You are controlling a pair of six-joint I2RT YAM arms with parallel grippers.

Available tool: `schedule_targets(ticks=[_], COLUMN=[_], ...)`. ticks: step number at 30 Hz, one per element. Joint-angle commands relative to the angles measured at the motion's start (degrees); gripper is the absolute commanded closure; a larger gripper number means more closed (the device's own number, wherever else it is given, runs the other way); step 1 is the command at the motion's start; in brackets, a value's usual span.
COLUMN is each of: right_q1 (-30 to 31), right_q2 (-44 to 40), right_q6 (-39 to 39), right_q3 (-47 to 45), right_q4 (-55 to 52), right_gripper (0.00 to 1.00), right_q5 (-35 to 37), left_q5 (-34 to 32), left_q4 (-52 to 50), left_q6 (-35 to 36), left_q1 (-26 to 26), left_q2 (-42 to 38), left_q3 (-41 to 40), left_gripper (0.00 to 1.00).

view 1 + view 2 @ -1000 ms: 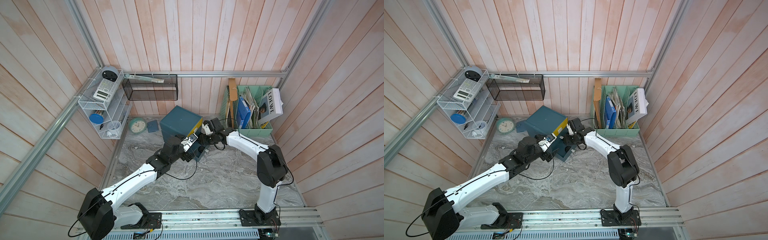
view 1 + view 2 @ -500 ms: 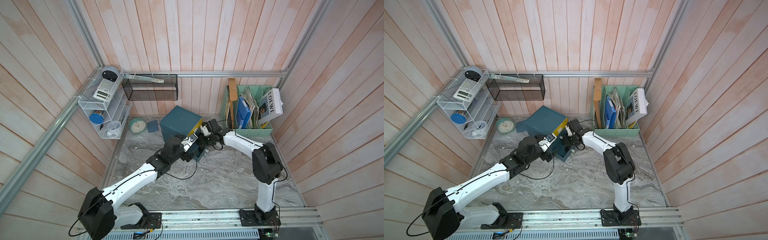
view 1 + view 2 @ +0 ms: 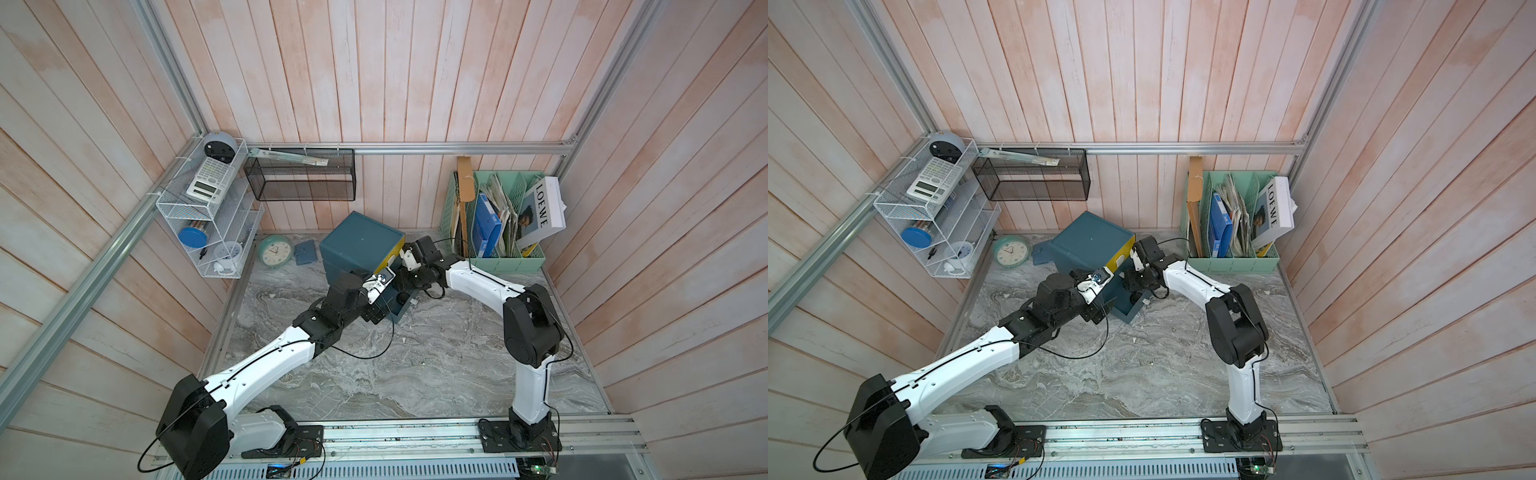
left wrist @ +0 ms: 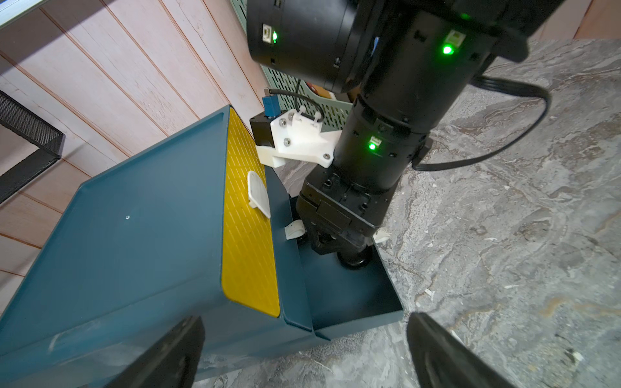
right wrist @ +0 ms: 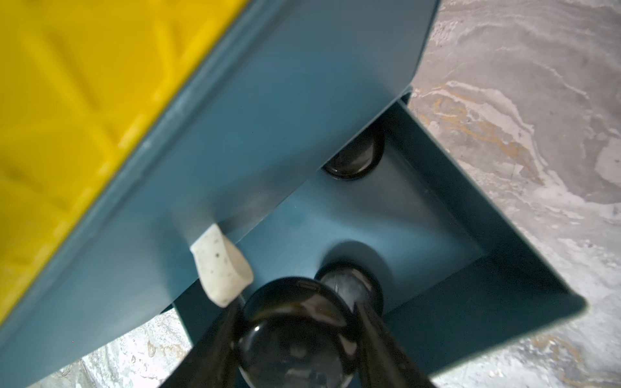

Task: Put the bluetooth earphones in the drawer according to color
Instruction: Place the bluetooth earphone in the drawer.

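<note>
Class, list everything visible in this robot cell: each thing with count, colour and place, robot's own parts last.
black earphone cases: three, black, two in open bottom drawer, one in right jaws
drawer cabinet: one, teal with yellow top drawer, table rear
clock: one, mint green, left of cabinet
pouch: one, blue, beside clock
file rack: one, mint green, rear right
mesh basket: one, black, rear wall
wire shelf: one, white, left wall
table: one, grey marble, underneath
left arm: one, white-black, jaws open
right arm: one, white-black, jaws holding a case
</note>
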Motion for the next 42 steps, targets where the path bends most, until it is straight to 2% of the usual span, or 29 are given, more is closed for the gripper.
schedule_targets(ticks=[1, 16, 24, 34, 42], right_q1=[0.20, 0.26, 0.20, 0.21, 0.22], right_q2=[1.05, 1.14, 0.64, -2.89, -7.56], right_q6=[0.44, 0.46, 0.52, 0.34, -0.18], right_q3=[0.82, -0.59, -1.49, -3.59, -5.82], right_q4=[-0.62, -0.22, 0.31, 1.88, 2.50], right_gripper=[0.44, 0.40, 0.34, 0.34, 0.40], right_q5=[-0.56, -1.13, -1.17, 0.15, 1.96], left_q5=[-0.44, -0.27, -0.18, -1.05, -3.30], left_q4=[-0.25, -0.18, -0.31, 2.47, 5.90], left_q6=[-0.38, -0.34, -0.29, -1.91, -4.55], left_q1=[0.22, 0.14, 0.13, 0.18, 0.65], left_q2=[0.41, 0.41, 0.24, -1.23, -2.30], left_q3=[1.01, 0.98, 0.99, 0.20, -0.56], left_gripper=[0.00, 0.00, 0.00, 0.00, 0.00])
